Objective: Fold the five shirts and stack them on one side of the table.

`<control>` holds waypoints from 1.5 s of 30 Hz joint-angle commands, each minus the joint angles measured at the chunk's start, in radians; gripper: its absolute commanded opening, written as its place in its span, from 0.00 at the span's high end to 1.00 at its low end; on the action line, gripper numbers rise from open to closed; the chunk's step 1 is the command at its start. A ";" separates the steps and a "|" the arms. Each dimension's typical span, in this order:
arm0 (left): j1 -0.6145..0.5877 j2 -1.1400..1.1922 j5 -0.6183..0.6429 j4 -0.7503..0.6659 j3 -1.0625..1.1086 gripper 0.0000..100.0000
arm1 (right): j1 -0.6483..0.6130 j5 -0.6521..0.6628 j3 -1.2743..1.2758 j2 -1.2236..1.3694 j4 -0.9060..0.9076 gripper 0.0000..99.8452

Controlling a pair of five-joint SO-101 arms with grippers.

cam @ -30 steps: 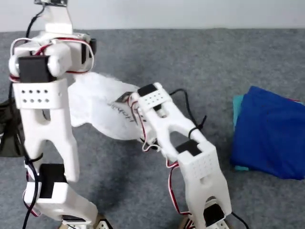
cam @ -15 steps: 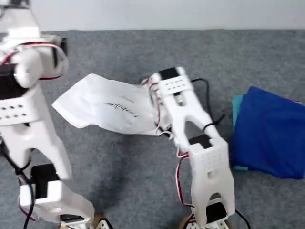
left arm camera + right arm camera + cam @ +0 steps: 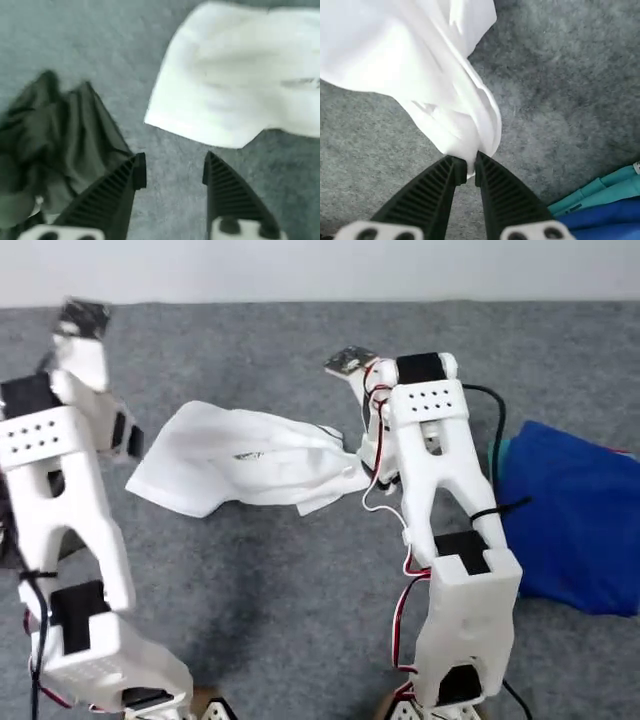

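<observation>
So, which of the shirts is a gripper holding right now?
The white shirt: the right gripper is shut on its edge. The folded blue shirt and the crumpled dark shirt lie untouched; the left gripper is open.

A: How is the light?
B: Soft and even (it seems to come from above). The white shirt [image 3: 395, 50] glares, almost without detail; the dark shirt [image 3: 55, 135] is dim.

**Four shirts, one stack begun**

The white shirt [image 3: 245, 462] lies rumpled mid-table, one end bunched in the right gripper [image 3: 470, 170]. A folded blue shirt [image 3: 570, 515] rests on what looks like a teal shirt [image 3: 497, 462], right side. A dark shirt [image 3: 45, 135] lies crumpled, left.
</observation>
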 commanded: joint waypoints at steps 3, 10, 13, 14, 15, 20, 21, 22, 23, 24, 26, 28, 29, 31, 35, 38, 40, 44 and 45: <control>-0.009 0.101 -0.020 -0.094 0.082 0.75 | -0.005 0.006 0.017 -0.074 0.044 0.99; -0.063 0.239 -0.020 -0.121 -0.005 0.75 | 0.001 0.005 0.023 -0.077 0.044 0.99; -0.086 0.269 -0.020 -0.124 -0.056 0.75 | -0.001 0.005 0.023 -0.073 0.044 0.99; -0.091 0.284 -0.020 -0.124 -0.071 0.75 | -0.004 0.005 0.023 -0.071 0.044 0.99; -0.094 0.305 -0.020 -0.124 -0.085 0.75 | -0.005 0.005 0.023 -0.071 0.044 0.99; -0.092 0.456 -0.018 -0.124 -0.196 0.75 | -0.007 0.005 0.023 -0.071 0.042 0.99; -0.092 0.489 -0.017 -0.124 -0.236 0.75 | -0.007 0.005 0.023 -0.071 0.042 0.99; -0.092 0.523 -0.015 -0.124 -0.282 0.75 | -0.007 0.005 0.023 -0.071 0.042 0.99; -0.091 0.560 -0.014 -0.124 -0.328 0.75 | -0.007 0.005 0.023 -0.071 0.042 0.99; -0.087 0.592 -0.014 -0.121 -0.375 0.75 | -0.007 0.005 0.023 -0.071 0.042 0.99; -0.084 0.663 -0.014 -0.115 -0.466 0.75 | -0.007 0.005 0.023 -0.071 0.042 0.99; -0.075 0.729 -0.014 -0.101 -0.547 0.75 | -0.007 0.005 0.023 -0.071 0.042 0.99; -0.071 0.761 -0.014 -0.084 -0.587 0.75 | -0.007 0.005 0.023 -0.071 0.042 0.99; -0.044 0.825 -0.018 -0.034 -0.667 0.75 | -0.007 0.005 0.023 -0.071 0.042 0.99; -0.005 0.948 -0.018 0.092 -0.822 0.75 | -0.007 0.005 0.023 -0.071 0.042 0.99; 0.008 1.025 -0.020 0.157 -0.909 0.80 | -0.007 0.005 0.023 -0.073 0.042 0.99; 0.005 1.042 -0.020 0.158 -0.934 0.85 | -0.007 0.005 0.023 -0.076 0.044 0.99; 0.018 1.040 -0.020 0.158 -0.934 0.97 | -0.007 0.006 0.023 -0.082 0.044 0.99; 0.025 1.040 -0.020 0.158 -0.934 1.00 | -0.007 0.006 0.020 -0.085 0.044 0.99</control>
